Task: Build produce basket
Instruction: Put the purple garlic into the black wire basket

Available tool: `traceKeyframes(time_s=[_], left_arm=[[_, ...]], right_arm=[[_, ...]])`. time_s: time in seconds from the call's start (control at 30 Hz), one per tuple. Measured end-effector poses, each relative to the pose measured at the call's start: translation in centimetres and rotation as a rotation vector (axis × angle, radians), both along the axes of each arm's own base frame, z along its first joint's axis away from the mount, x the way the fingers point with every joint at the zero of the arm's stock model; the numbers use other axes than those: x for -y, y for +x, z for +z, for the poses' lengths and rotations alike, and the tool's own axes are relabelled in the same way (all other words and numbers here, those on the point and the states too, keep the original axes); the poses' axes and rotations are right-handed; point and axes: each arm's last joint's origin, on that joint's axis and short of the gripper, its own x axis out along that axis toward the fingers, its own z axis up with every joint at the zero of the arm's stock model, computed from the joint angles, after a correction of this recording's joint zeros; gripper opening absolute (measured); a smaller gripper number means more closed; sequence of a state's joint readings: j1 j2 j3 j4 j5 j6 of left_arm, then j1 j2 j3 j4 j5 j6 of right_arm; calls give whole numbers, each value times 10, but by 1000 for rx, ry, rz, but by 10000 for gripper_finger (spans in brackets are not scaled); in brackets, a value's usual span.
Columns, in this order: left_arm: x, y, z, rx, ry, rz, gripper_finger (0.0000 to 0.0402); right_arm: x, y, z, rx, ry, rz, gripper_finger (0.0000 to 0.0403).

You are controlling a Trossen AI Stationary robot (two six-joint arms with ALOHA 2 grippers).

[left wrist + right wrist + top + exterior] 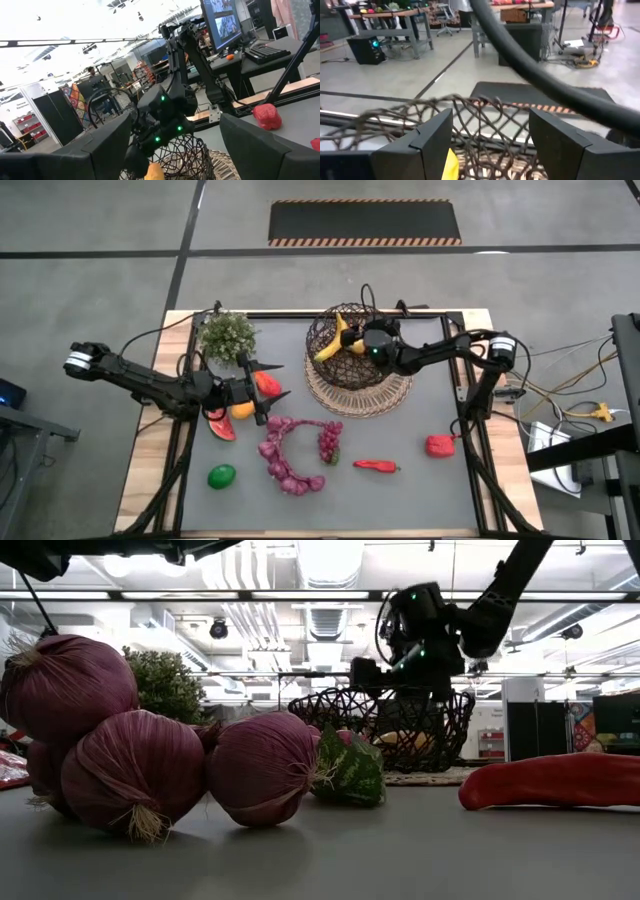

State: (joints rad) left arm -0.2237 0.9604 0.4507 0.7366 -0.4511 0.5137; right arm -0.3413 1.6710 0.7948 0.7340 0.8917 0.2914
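Right gripper (352,345) spread over the basket (345,358) near the bench's far edge, banana (332,340) dropped in. Left gripper (268,385) spread, empty; next pick the mango (267,383).

A: The right pincer (352,346) is hiding part of the basket (330,365); only some of the banana (334,343) is showing.

B: The pepper (560,780) is being cut off by the low view's edge, and the onions (70,690) too.

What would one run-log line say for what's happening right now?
right gripper: open over basket | banana: in basket | left gripper: open by mango | lime, peppers: on table
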Motion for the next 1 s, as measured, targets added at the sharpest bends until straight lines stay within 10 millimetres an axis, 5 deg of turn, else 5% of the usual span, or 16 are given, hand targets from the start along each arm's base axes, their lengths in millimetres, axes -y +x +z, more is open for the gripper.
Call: traceKeyframes(time_s=[0.23, 0.53, 0.73, 1.0], left_arm=[[0, 0, 0, 0, 0, 0, 286], [0, 0, 0, -1, -1, 0, 286], [0, 0, -1, -2, -9, -2, 286], [0, 0, -1, 11, -70, -15, 286]], right_arm=[[-30, -1, 40, -61, -92, 115, 234], [-100, -20, 85, -179, -116, 437, 224], [-146, -35, 97, -211, -90, 717, 224], [-200, -49, 90, -299, -45, 1022, 223]])
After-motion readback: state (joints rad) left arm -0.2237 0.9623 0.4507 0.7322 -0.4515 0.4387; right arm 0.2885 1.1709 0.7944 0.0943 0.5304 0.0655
